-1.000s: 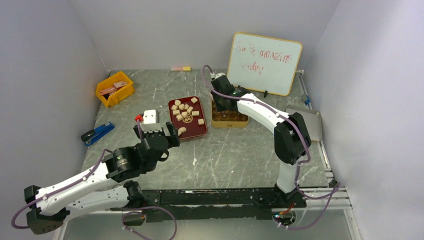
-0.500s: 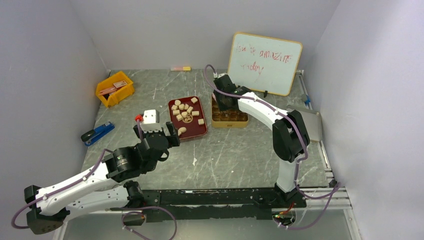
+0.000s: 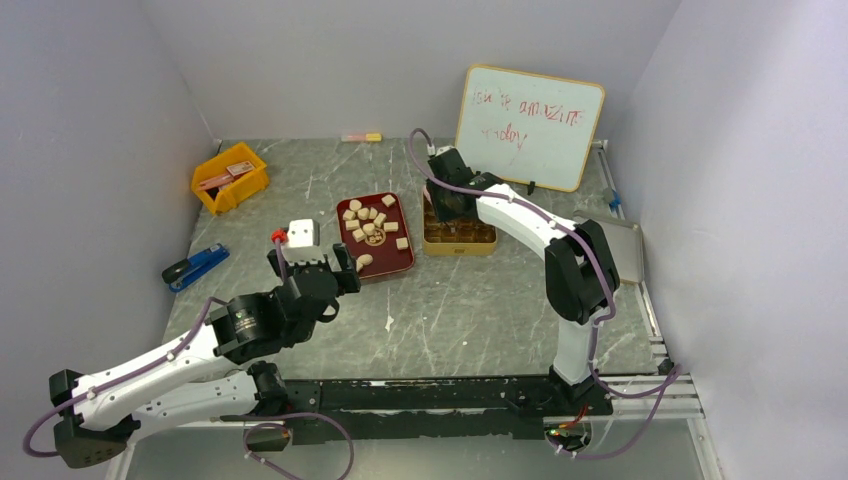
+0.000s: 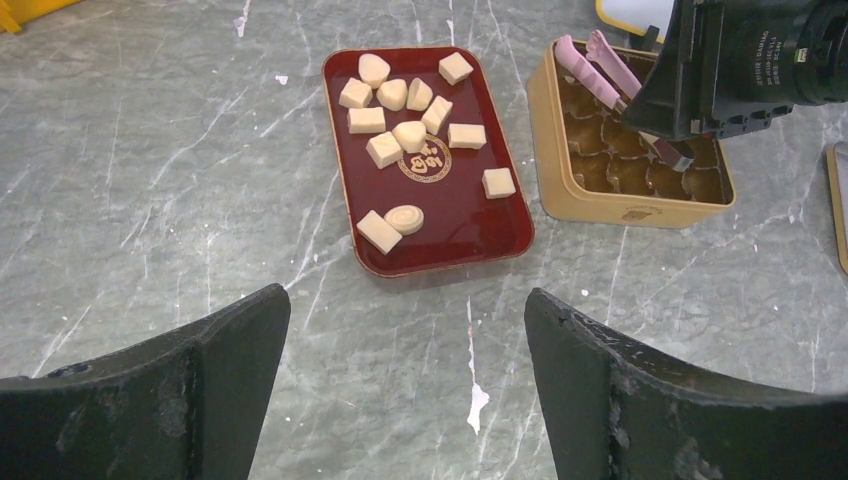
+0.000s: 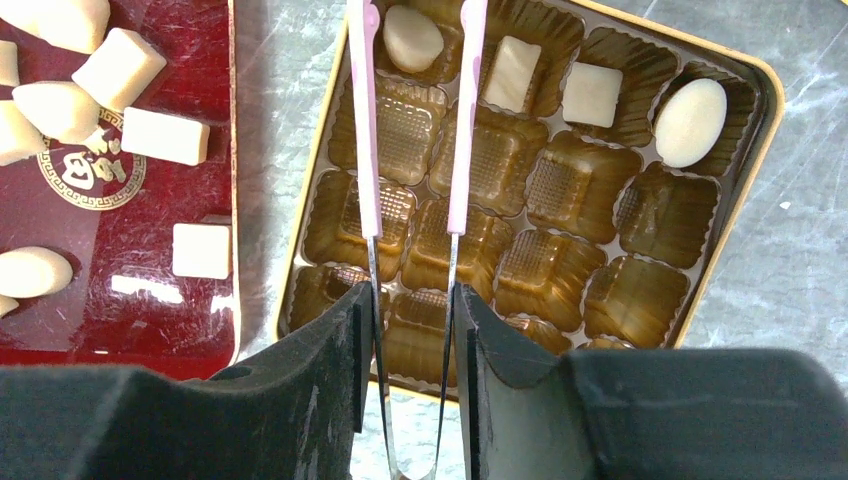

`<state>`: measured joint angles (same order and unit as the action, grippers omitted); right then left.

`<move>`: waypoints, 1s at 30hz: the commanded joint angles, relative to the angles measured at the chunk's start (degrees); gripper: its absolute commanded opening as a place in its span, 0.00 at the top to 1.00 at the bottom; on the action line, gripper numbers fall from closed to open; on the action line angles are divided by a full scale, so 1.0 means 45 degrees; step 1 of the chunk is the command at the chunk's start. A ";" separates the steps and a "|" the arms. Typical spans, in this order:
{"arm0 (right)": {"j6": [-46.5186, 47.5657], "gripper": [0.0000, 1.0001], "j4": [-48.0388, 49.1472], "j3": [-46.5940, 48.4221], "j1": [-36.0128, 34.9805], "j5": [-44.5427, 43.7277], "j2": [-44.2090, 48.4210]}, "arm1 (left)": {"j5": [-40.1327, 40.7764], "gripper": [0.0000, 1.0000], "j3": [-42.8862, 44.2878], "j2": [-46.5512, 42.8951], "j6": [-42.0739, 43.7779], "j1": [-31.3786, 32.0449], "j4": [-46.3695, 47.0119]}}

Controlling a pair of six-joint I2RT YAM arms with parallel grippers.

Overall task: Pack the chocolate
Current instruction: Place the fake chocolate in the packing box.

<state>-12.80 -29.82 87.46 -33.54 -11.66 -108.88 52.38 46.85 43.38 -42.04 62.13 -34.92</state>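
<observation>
Right fingers (image 5: 310, 385) clamped on pink tweezers (image 5: 459, 160) over gold tin (image 5: 560, 190), chocolate (image 4: 410, 135) on red tray (image 4: 470, 225) left of tin, left fingers (image 4: 200, 390) wide apart

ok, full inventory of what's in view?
chocolate: about thirteen on tray, four in tin; pale tan
tray: 1, dark red, table centre
tin: 1, gold, right of tray
tweezers: 1, pink-tipped, over tin
bin: 1, yellow, far left
whiteboard: 1, white, back right
stapler-like tool: 1, blue, left edge
flat plate: 1, grey, right edge
left fingers: open, facing tray
right fingers: shut on tweezers, over tin
</observation>
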 commanded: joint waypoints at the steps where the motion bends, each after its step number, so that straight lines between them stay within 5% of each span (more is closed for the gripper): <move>1: 0.0134 0.63 0.0522 0.0391 0.0147 0.0052 0.0084 | 0.0266 0.08 0.0057 -0.0019 0.0074 0.0061 0.0279; 30: 0.0183 0.72 0.0327 -0.0340 -0.1020 0.0440 0.2108 | 0.0158 0.09 0.0291 0.0133 -0.0284 0.0061 0.0081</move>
<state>-12.38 -29.58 86.91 -35.07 -9.82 -102.67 52.34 46.85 44.14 -42.35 62.13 -34.96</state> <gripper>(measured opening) 0.280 0.913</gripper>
